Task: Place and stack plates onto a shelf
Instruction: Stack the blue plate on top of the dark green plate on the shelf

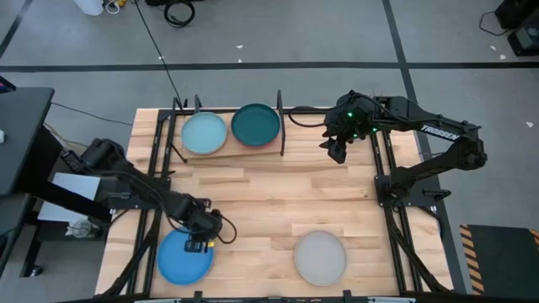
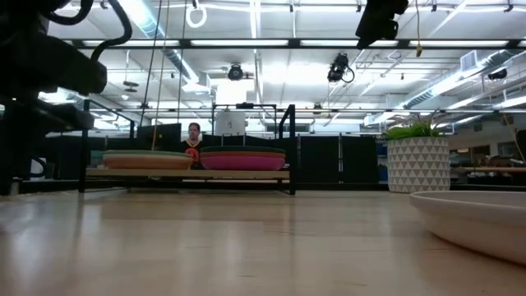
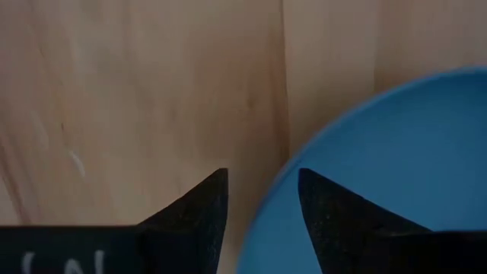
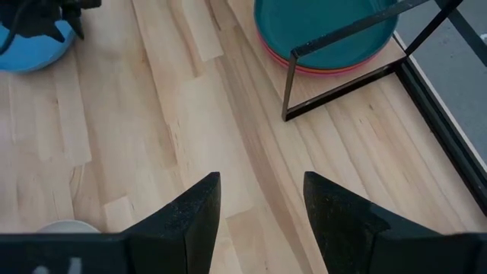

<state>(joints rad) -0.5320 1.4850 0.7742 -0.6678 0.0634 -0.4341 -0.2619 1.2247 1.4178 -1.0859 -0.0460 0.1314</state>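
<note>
The blue plate (image 1: 181,259) lies flat on the table near its near-left corner. My left gripper (image 1: 199,244) is low over the plate's far-right rim and open. In the left wrist view (image 3: 262,175) one finger is over the plate (image 3: 396,152) and the other over bare wood. The shelf (image 1: 280,126) stands at the far edge with two stacks, pale teal (image 1: 205,133) on top of the left one and dark teal (image 1: 255,124) on the right. A grey plate (image 1: 320,257) rests near the near edge. My right gripper (image 1: 338,151) hangs open and empty, right of the shelf. My left gripper comes from above, pointing down, with its fingers on either side of the blue plate's far-right rim (image 3: 281,190). The plate lies flat on the table. I cannot tell whether either finger touches the rim.
Black frame rails run along the table's left and right sides. The shelf's thin black end post (image 4: 293,76) stands just ahead of my right gripper (image 4: 262,179). Bare wood (image 1: 278,198) lies between the shelf and the two near plates. A person shows beyond the shelf (image 2: 193,136).
</note>
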